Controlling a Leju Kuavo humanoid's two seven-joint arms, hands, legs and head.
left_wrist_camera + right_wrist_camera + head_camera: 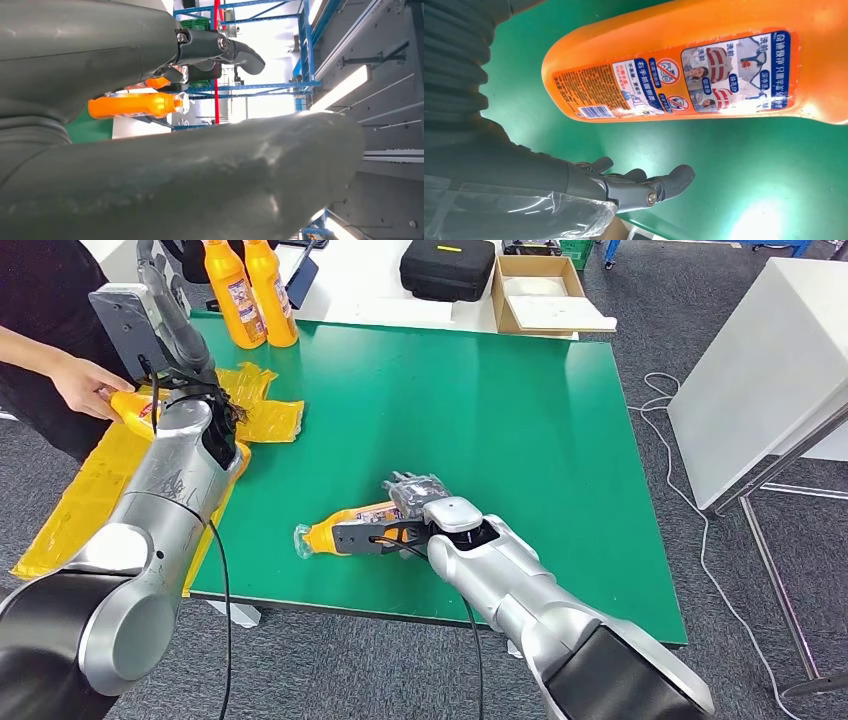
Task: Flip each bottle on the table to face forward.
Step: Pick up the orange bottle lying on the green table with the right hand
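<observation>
**Orange bottle lying flat under the right hand**

Orange plastic bottle [345,530] with a clear cap lies on its side near the front edge of the green table [480,410], cap pointing toward the robot's left. The right hand [415,502] is over its wider end; in the right wrist view the bottle's printed blue-and-white label [704,75] faces the camera, and the thumb [659,185] stands apart from the bottle with green surface between them. Whether the other fingers touch the bottle cannot be told.

Two more orange bottles [250,290] stand upright, side by side, at the table's far left corner. The left hand [165,305] is raised above the table's left side, fingers spread and holding nothing. Beside it a person's hand [85,385] holds another orange bottle [135,405] above crumpled yellow plastic wrappers [265,420]. Beyond the table sit a black case [447,267] and an open cardboard box [540,295].
</observation>
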